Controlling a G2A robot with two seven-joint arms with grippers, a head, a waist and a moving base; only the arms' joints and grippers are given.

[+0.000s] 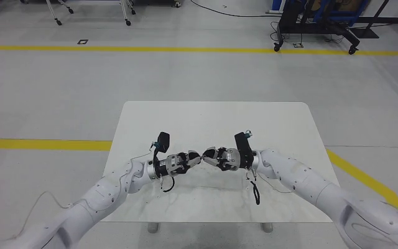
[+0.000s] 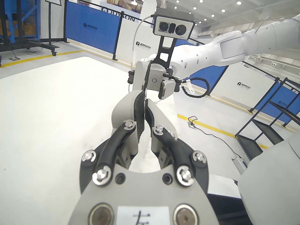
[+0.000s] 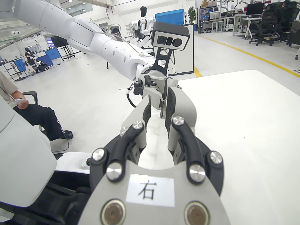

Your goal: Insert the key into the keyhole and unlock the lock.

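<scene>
Both grippers meet tip to tip above the front middle of the white table (image 1: 217, 118). My left gripper (image 2: 144, 100) is shut on a thin metal piece, apparently the key (image 2: 145, 92), which sticks out of its fingertips toward the other arm. My right gripper (image 3: 158, 106) faces it, fingers narrowly apart and closing on the same metal piece, which sits against one pad and is mostly hidden. From above, the left gripper (image 1: 196, 157) and right gripper (image 1: 216, 157) touch or nearly touch; the contact itself is hidden.
The table's front edge (image 1: 205, 221) lies just below the arms. A black cable loop (image 1: 255, 190) hangs from the right wrist. Bare tabletop stretches behind and to both sides of the grippers.
</scene>
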